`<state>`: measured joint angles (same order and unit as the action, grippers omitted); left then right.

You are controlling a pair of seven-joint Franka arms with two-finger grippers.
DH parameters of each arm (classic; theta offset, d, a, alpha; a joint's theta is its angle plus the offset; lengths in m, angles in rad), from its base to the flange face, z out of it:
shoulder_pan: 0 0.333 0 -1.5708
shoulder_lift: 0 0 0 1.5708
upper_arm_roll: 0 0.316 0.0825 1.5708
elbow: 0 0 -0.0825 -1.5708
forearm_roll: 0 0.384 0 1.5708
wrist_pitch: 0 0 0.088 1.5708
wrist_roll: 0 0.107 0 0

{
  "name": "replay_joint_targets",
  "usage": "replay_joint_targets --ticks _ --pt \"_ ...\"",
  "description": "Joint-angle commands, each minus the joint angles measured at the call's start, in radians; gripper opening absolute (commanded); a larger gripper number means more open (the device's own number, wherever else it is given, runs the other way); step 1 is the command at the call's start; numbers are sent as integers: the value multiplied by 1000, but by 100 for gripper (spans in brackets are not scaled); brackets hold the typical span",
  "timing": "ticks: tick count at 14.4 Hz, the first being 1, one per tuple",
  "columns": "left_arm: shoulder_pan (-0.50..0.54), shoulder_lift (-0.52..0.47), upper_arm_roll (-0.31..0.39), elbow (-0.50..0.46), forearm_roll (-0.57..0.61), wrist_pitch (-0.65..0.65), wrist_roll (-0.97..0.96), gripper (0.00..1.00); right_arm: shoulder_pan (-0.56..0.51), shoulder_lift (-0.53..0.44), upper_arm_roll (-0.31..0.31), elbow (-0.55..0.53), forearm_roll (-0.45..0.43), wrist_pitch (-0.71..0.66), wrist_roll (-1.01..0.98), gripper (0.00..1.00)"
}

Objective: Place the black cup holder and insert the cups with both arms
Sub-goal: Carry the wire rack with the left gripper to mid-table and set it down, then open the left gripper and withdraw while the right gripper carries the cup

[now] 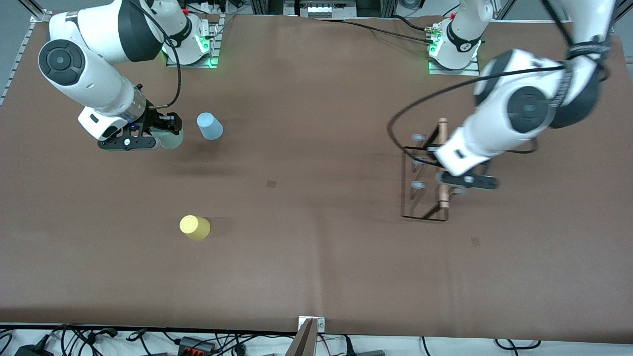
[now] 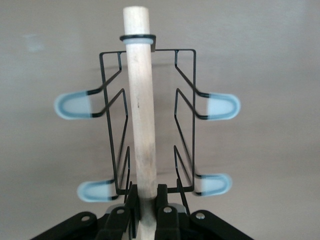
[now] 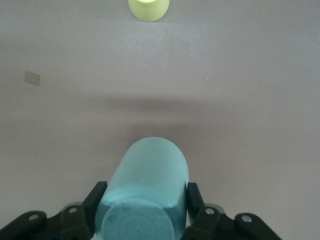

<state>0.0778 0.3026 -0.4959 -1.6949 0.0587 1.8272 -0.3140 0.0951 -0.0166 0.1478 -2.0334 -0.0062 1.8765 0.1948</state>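
My left gripper [image 1: 446,179] [image 2: 146,198] is shut on the light wooden rod of the black cup holder [image 1: 442,129] [image 2: 137,100], toward the left arm's end of the table. Its wire pegs with pale blue tips [image 2: 73,106] stick out on both sides. I cannot tell whether the rack's base touches the table. My right gripper [image 1: 163,133] [image 3: 145,194] is shut on a pale green cup [image 1: 173,140] [image 3: 150,175], held upside down above the table beside the light blue cup [image 1: 210,126]. The yellow cup [image 1: 194,227] [image 3: 148,9] stands nearer the front camera.
The brown table mat [image 1: 316,247] carries two small dark patches [image 1: 271,183]. Cables and plugs lie along the table edge nearest the front camera [image 1: 198,341]. The arms' bases [image 1: 452,47] stand at the far edge.
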Motion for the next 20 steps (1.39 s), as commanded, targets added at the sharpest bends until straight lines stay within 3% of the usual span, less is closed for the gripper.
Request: replay_joint_targets --ticks 1,12,13,15,17,20 --pt "-102 45 -10 18 15 15 -103 8 5 -5 -1 -5 3 1 -12 9" --pt "-338 208 -7 4 17 290 -399 10 2 -3 -1 -7 3 -19 -15 9" --pt "-339 208 -7 4 17 294 -401 23 2 -3 -1 -7 3 -19 -15 9" --pt "-335 201 -4 7 18 297 -401 100 5 -3 -1 -7 3 -33 -17 9" --pt "-323 172 -6 4 20 281 -392 100 2 -3 -1 -7 3 -36 -23 9" --pt "-270 106 -1 20 20 151 -381 100 6 -3 1 -5 11 -28 0 9"
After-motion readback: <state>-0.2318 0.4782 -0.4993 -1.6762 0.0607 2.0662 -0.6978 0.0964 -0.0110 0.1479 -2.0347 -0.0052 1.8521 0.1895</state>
